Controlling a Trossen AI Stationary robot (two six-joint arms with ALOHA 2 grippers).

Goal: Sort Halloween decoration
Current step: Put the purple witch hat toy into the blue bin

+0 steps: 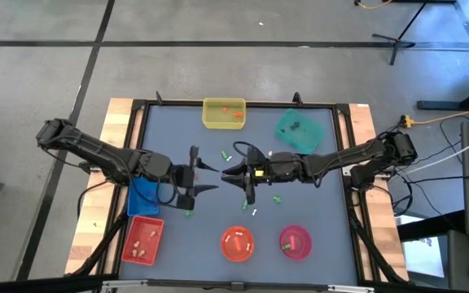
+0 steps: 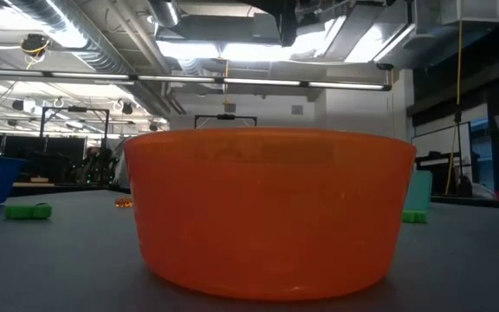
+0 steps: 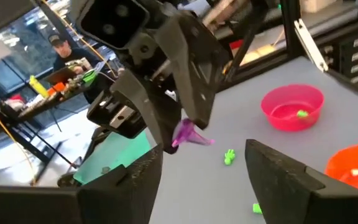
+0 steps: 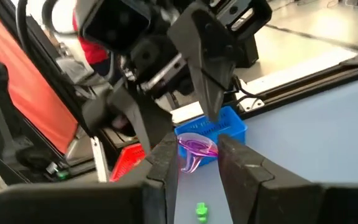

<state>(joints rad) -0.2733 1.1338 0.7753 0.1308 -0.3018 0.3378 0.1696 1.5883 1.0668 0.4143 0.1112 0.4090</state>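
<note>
**Purple trinket held by right gripper**

Seen only from low down: orange bowl (image 2: 267,212) filling the view, part of an arm showing above it. Seen from above: left gripper (image 1: 204,177) spread wide, facing right gripper (image 1: 236,173) mid-table. Seen from the wrists: right gripper clenched on purple trinket (image 4: 196,149). Shape of trinket hard to make out.

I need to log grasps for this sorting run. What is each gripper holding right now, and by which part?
The right gripper pinches a purple trinket by its upper edge, its tail hanging below. The left gripper is open and holds nothing.
</note>
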